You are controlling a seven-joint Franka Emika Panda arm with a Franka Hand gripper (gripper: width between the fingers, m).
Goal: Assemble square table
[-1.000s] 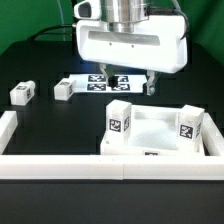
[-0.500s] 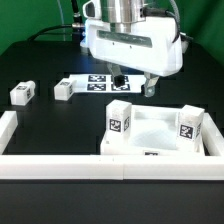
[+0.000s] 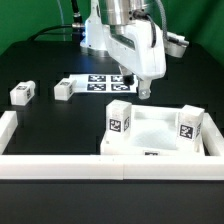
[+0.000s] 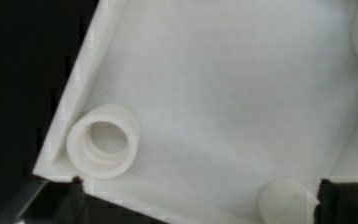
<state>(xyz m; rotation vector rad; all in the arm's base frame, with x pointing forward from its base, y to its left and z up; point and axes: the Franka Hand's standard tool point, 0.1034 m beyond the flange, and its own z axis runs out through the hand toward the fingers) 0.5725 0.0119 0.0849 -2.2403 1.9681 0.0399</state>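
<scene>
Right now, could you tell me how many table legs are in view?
4. Leg and leg lie loose at the exterior view's left; leg and leg stand upright on the tabletop, left and right. More may be hidden.

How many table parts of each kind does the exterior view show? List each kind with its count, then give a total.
Tabletop: 1
Legs on the tabletop: 2
Loose legs: 2
Total: 5
</scene>
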